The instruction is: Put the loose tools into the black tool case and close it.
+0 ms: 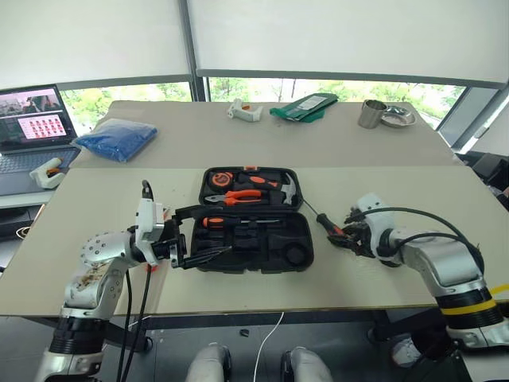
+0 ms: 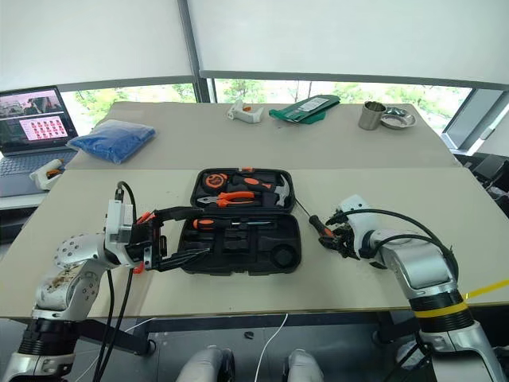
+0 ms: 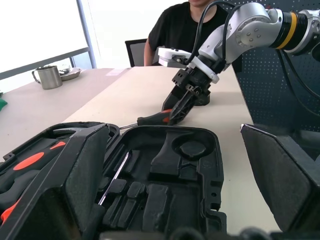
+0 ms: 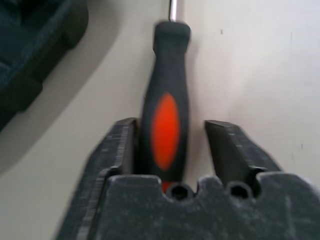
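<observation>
Nearest, my left pincer point(image 1: 208, 253) is hovering wide open and empty over the near left edge of the black tool case point(image 1: 296, 256), a rounded moulded-plastic clamshell lying open on the pale bench point(image 1: 382, 278). Just right of the case, my right pincer point(image 4: 172, 145) is straddling a screwdriver point(image 4: 166, 120) with a smooth orange-and-black handle; one finger is touching, the other slightly apart. Farther off, a blue cloth bundle point(image 1: 116, 138) is lying.
</observation>
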